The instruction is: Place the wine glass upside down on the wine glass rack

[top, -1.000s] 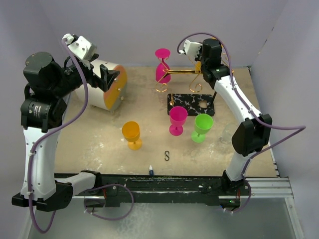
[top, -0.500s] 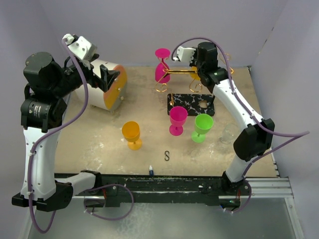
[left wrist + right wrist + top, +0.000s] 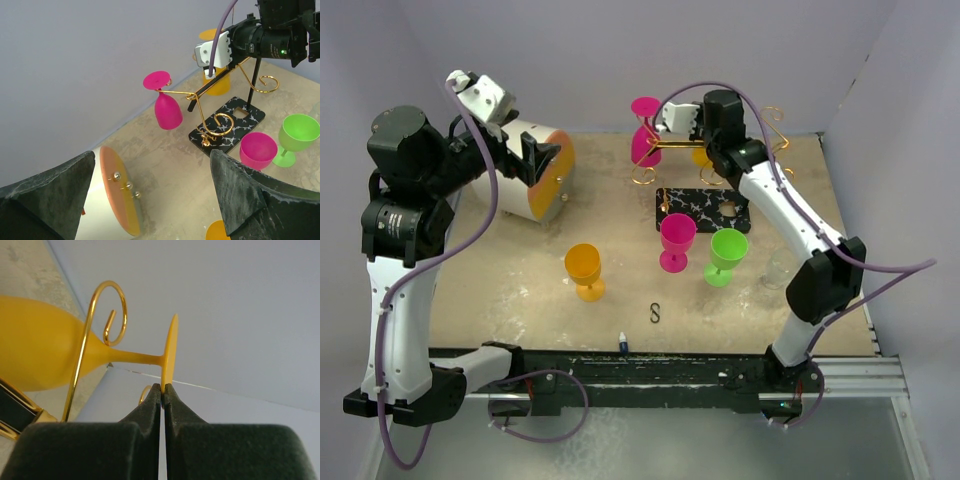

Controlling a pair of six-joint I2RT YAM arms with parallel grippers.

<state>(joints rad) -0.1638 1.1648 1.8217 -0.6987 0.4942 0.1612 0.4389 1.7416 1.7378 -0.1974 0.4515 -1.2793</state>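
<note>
yellow wine glass (image 3: 703, 157) largely hidden behind right arm (image 3: 775, 200), orange glass (image 3: 219, 231) cut off

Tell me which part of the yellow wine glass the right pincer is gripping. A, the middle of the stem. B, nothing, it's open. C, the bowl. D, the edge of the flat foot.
D: in the right wrist view the right pincer is shut on the yellow wine glass at the rim of its disc-shaped foot, with the stem and bowl well clear of the fingertips.

pink glass (image 3: 167, 107) hangs inverted on gold rack (image 3: 240, 120); left end effector (image 3: 152, 155) fingers spread wide.
</note>
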